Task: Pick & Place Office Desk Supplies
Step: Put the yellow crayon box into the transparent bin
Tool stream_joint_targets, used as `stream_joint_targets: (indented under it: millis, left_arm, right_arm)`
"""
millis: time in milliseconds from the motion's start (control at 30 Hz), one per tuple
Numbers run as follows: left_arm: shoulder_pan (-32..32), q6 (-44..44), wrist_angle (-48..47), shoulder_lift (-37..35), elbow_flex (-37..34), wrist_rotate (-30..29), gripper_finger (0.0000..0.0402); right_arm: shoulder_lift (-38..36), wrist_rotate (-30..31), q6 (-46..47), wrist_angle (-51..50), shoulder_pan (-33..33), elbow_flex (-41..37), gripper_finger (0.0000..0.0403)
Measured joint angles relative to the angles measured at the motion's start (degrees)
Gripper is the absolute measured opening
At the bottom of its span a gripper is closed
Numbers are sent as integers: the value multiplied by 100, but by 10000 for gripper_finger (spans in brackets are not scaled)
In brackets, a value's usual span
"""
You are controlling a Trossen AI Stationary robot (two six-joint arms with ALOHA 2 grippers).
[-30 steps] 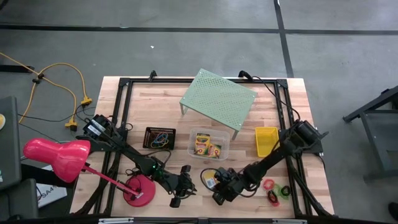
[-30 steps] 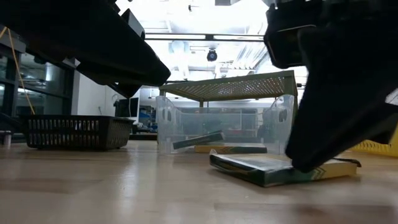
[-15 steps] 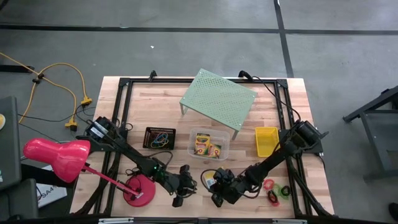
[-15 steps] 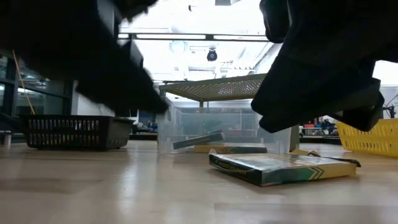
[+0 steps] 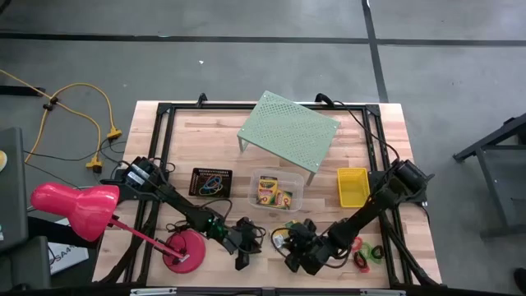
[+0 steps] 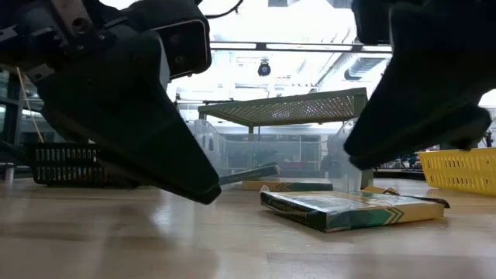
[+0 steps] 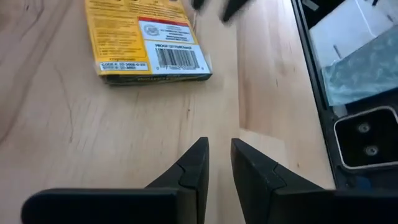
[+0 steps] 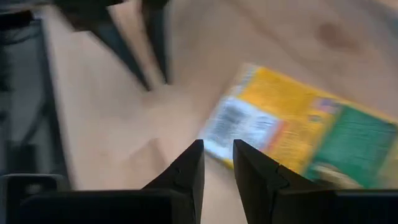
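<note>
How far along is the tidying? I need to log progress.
Done: card boxes lie in the clear tub, rubber bands in the mesh tray. In hand: nothing; left gripper and right gripper hover by one loose box. Left: that box and the rings.

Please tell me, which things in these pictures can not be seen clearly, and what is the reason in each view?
- Mesh tray, low view: right part hidden behind the left arm.
- Card box, left wrist view: far part cut off by the picture edge.
- Card box, right wrist view: print blurred, unreadable.
- Rings, high view: too small to count.
- Clear tub, low view: right wall hidden by the right arm.
</note>
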Motion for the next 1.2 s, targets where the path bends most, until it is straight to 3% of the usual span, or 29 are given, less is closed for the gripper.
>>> stream_joint_targets:
  millis: [233, 500, 667, 767, 1000, 1200]
  left_arm:
    - [176, -1088, 11, 0, 0, -17, 63]
    - [411, -2135, 31, -11, 0, -11, 63]
    - [636, -2538, 20, -26, 4, 616, 63]
    - [675, -2623, -24, -28, 11, 652, 63]
    - [685, -3064, -108, -28, 34, 72, 63]
    - [515, -3669, -1045, -17, 344, -528, 63]
  right_arm:
    - [-510, 738, 650, -1527, 258, 2, 73]
    - [-766, 560, 629, -2186, 504, 0, 73]
    - [-769, 264, 633, -2816, 562, 0, 73]
    - [-769, 293, 632, -3157, 557, 0, 73]
    - [-769, 355, 633, -3594, 557, 0, 73]
    - [-767, 134, 619, -3603, 580, 0, 73]
